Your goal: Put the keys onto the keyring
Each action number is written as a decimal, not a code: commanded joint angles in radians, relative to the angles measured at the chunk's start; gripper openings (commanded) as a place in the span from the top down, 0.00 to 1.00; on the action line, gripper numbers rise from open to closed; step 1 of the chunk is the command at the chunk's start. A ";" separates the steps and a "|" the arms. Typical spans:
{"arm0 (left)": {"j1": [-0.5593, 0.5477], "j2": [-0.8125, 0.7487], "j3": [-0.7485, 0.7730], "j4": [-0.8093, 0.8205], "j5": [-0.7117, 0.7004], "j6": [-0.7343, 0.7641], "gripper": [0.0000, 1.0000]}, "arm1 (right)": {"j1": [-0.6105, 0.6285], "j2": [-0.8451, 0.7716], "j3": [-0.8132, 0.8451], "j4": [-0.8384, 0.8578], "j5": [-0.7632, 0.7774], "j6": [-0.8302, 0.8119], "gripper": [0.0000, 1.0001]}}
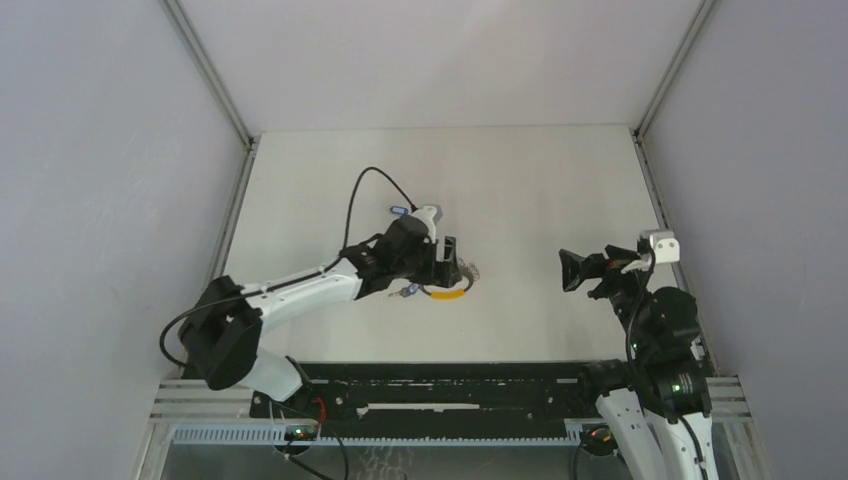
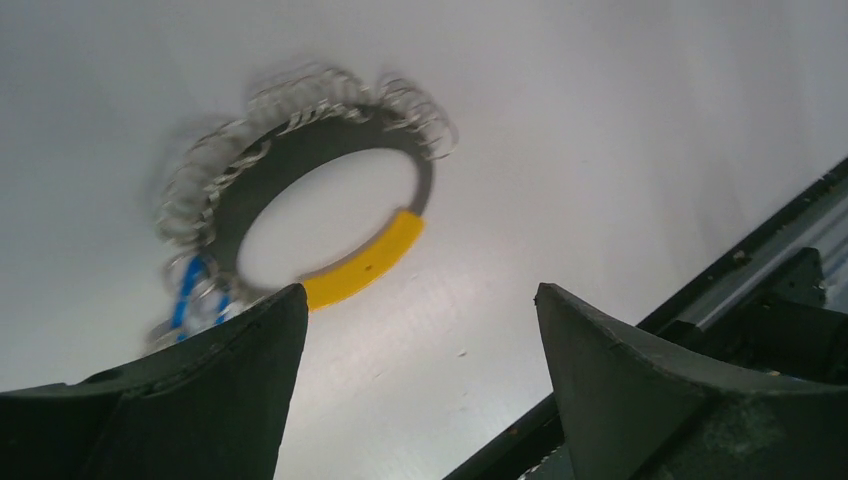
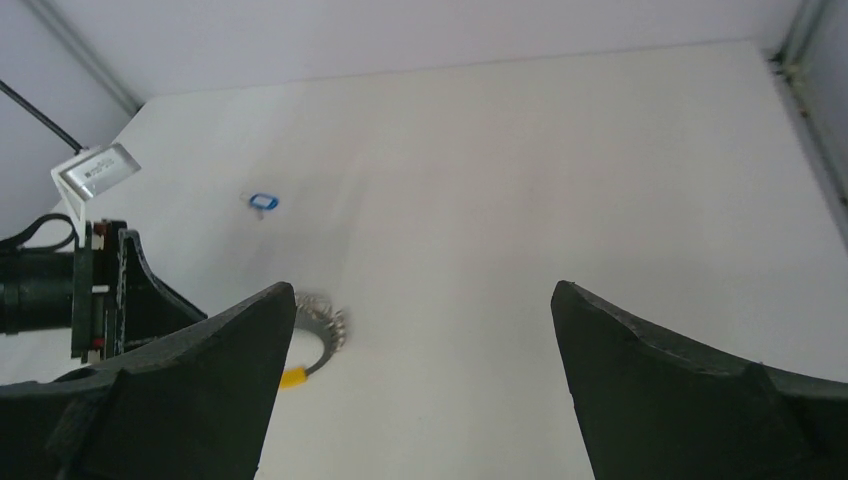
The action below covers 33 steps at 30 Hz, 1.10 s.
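Keyring [image 2: 362,262] on table [image 2: 620,110], left fingers [image 2: 200,395] spread wide

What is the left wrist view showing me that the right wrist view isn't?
Left wrist only: a blurred blue key right against the keyring, at its rim. Right wrist only: a loose blue key lying apart from the ring, farther up the table. Both: the keyring with its yellow section, lying on the white table.
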 commanded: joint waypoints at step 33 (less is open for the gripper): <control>0.447 -0.566 -0.619 0.166 0.042 -0.087 0.07 | 0.498 1.452 0.506 0.211 -0.279 -0.287 0.23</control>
